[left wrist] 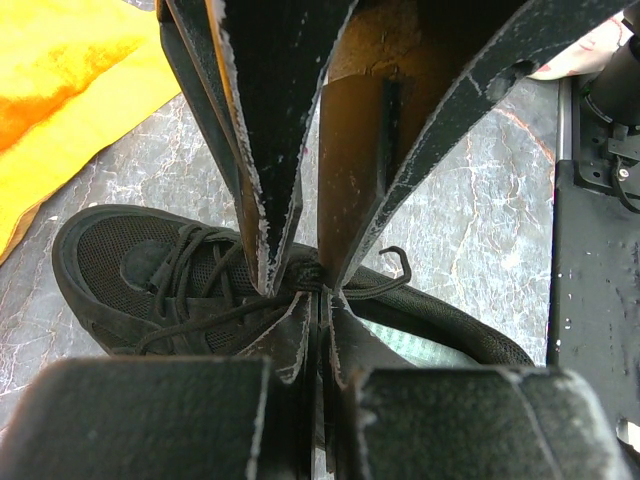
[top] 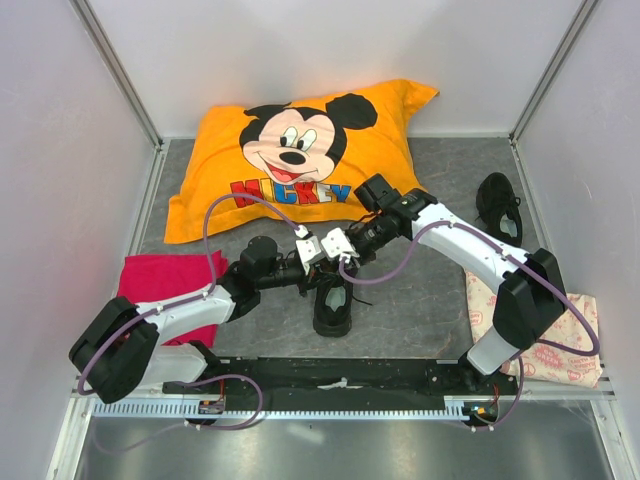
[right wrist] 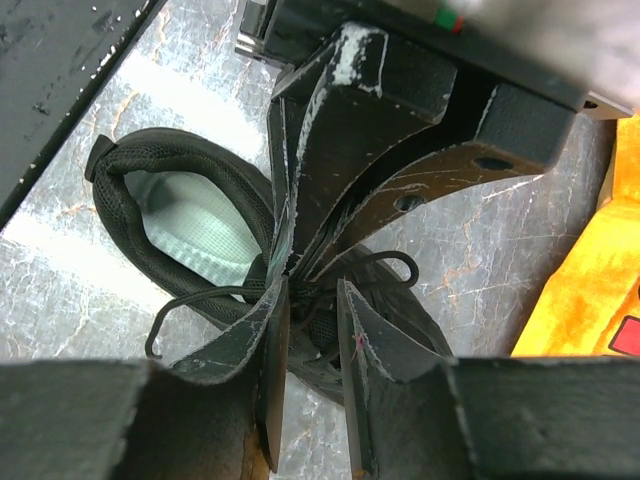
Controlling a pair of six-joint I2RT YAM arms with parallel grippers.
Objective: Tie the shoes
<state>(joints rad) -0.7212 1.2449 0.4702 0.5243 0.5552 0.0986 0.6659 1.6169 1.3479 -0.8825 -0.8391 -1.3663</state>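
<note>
Near shoe (top: pixel 333 305): black, lying on the grey marbled desk (top: pixel 420 300) at the middle, just ahead of the arm bases, under both wrists.
Shoe opening: the pale insole (right wrist: pixel 190 225) shows inside.
Laces (left wrist: pixel 190 260): thin, black, crossed over the tongue, with one loose end curling out to the side.
Left tool (left wrist: pixel 318 305): fingers closed tight, tips pinched together on the laces at the crossing.
Right tool (right wrist: pixel 313 290): fingers partly apart with a narrow gap, tips down at the same crossing opposite the left tool; I cannot tell whether it grips anything.
Far shoe (top: pixel 500 205): at the right back of the desk, well apart.
Surroundings: orange Mickey pillow (top: pixel 300 150) at the back, red cloth (top: pixel 165 280) on the left, pale printed cloth (top: pixel 570 345) on the right.
</note>
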